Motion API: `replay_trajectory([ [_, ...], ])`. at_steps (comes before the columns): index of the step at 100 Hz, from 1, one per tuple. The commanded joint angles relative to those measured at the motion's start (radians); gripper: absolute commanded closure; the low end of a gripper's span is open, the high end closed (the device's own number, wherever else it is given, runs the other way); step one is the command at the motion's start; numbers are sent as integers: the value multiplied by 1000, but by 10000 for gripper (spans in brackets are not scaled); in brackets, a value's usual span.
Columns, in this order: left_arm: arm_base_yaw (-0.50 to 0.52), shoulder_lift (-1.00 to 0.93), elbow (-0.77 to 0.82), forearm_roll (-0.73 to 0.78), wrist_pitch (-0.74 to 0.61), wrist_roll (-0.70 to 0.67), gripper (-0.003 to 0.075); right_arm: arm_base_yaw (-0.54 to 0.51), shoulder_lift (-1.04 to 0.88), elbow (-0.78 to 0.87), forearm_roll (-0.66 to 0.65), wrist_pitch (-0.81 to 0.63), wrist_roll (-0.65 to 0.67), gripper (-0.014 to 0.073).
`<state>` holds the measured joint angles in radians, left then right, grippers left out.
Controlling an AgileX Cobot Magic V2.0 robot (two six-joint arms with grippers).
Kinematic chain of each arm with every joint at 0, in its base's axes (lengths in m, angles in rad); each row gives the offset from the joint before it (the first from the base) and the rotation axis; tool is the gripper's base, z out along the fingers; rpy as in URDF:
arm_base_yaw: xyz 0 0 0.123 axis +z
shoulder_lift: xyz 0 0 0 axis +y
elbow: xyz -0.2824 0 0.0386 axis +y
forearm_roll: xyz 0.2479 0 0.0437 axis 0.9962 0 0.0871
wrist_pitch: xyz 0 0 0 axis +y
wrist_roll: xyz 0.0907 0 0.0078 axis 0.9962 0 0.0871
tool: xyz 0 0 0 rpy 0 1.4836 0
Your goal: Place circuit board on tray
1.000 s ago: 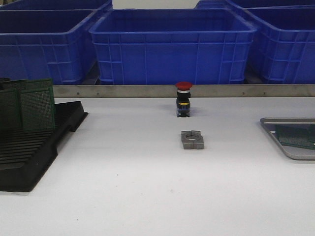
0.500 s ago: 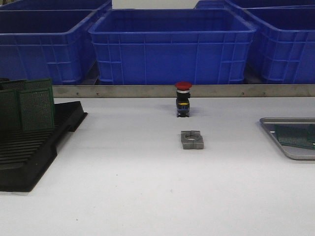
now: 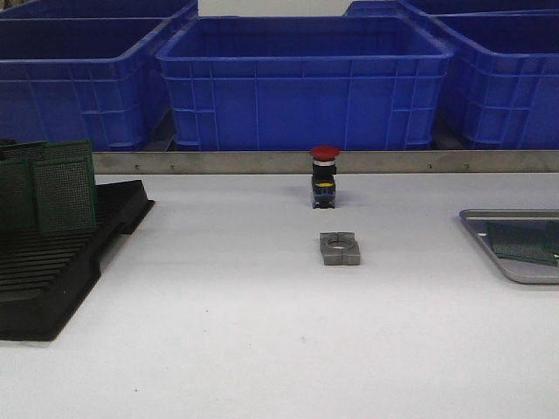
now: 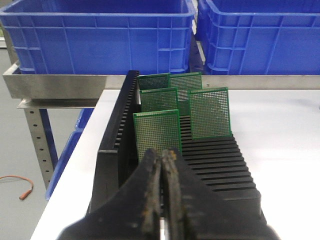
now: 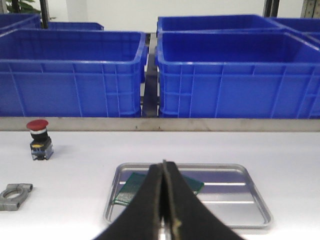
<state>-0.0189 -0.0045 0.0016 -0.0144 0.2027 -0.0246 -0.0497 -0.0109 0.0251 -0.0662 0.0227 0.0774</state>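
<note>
A white table (image 3: 262,349) runs beneath a row of blue plastic bins (image 3: 306,78) behind a steel rail. Left of the red-capped push-button switch (image 3: 324,177), a black slotted plastic rack (image 3: 52,271) holds 5 upright green perforated circuit boards (image 4: 210,113); the left gripper (image 4: 163,155), fingers pressed together and empty, points along it. A grey metal clamp block (image 3: 340,248) lies just before the switch. Right of it, the flat silver-grey metal tray (image 5: 240,200) carries 2 green circuit boards (image 5: 135,187) lying flat, behind the right gripper (image 5: 164,167), likewise closed and empty.
</note>
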Motion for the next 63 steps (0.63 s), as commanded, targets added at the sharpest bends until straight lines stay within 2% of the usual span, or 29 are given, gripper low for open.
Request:
replay_trajectory([
  [1, 3, -32, 46, -8, -80, 1, 741, -6, -27, -8, -11, -77, 9, 706],
  [63, 3, -32, 46, -8, -80, 1, 741, -6, -27, -9, -18, -59, 9, 706],
])
